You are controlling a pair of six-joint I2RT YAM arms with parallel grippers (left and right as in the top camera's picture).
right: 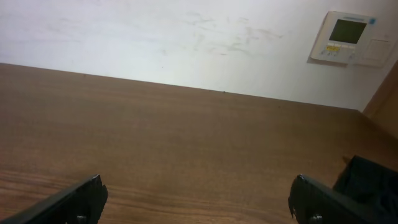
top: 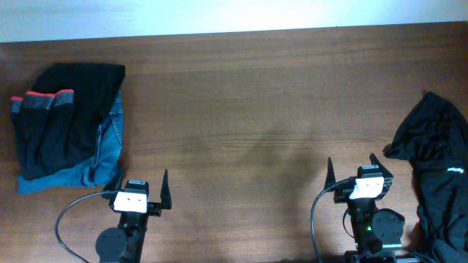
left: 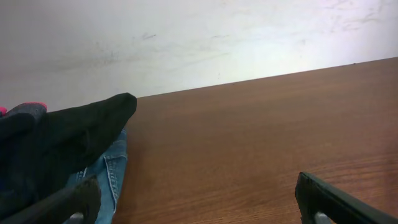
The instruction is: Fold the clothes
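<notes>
The clothes lie in two places. Folded black leggings (top: 62, 120) with a grey waistband edged coral-red rest at the far left on a blue denim piece (top: 110, 146). A crumpled black garment (top: 439, 175) with small white lettering lies at the right edge. My left gripper (top: 139, 184) stands open near the front edge, just right of the folded pile, holding nothing. In the left wrist view the leggings (left: 59, 140) sit ahead-left of the open left gripper (left: 198, 186). My right gripper (top: 352, 172) is open and empty, left of the crumpled garment (right: 373, 180). Bare wood shows between the right gripper's (right: 198, 183) fingers.
The brown wooden table (top: 241, 109) runs back to a white wall. A wall control panel (right: 345, 37) hangs at the upper right in the right wrist view. Denim (left: 109, 171) lies under the leggings, close to my left finger.
</notes>
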